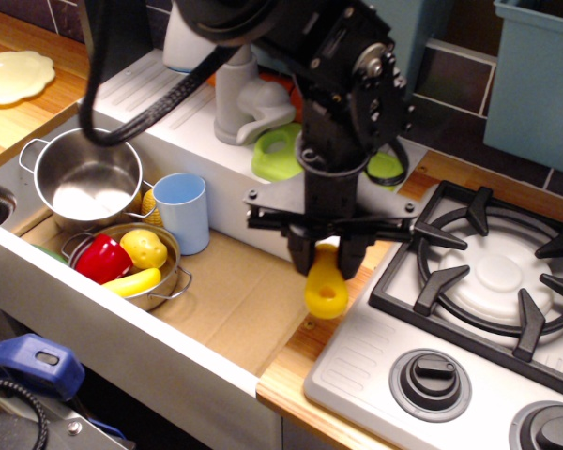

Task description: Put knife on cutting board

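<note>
Carry step: transfer knife to board.
The black gripper (pixel 326 251) is clamped on the small toy knife with the chunky yellow handle (pixel 325 287), held aloft by the stove's near-left edge. Keep the grip firm, travel far toward the flat lime-green plastic cutting board (pixel 280 153), and clear the white ledge before lowering.

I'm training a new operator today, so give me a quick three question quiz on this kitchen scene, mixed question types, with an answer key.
1. True or false: the knife is lying on the cutting board.
2. Multiple choice: What stands right beside the steel pot? A) a light blue cup B) a kettle C) a plate
3. Fill in: the red pepper sits in a small metal ____.

Key:
1. False. The gripper holds it by its fingers, yellow handle hanging down, in front of the board.
2. A, the blue cup.
3. Bowl, with yellow toy foods.
</note>
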Robot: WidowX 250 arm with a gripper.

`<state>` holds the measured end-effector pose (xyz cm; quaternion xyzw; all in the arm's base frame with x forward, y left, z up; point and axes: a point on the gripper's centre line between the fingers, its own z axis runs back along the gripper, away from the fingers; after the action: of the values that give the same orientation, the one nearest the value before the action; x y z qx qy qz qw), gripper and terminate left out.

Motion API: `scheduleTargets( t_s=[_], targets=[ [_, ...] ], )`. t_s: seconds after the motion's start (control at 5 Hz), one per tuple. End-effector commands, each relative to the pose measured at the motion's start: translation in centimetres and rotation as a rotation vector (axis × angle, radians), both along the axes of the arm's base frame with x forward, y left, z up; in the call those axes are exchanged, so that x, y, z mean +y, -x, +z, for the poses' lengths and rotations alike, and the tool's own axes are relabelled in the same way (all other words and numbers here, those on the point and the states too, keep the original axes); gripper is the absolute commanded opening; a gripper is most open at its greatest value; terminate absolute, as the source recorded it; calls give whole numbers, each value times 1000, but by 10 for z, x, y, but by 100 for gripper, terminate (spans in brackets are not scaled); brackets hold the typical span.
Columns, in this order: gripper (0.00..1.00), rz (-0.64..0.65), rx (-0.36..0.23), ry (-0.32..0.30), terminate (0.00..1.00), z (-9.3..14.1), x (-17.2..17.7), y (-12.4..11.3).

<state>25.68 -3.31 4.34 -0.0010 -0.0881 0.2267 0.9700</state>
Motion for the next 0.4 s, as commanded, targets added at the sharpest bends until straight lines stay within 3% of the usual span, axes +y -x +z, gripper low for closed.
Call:
scheduleTargets(
  t_s=[0.0, 0.2],
  targets=[
    [0, -17, -30, 34, 0, 9, 11, -32],
    [0, -28, -39, 22, 0, 11, 16, -47]
  ],
)
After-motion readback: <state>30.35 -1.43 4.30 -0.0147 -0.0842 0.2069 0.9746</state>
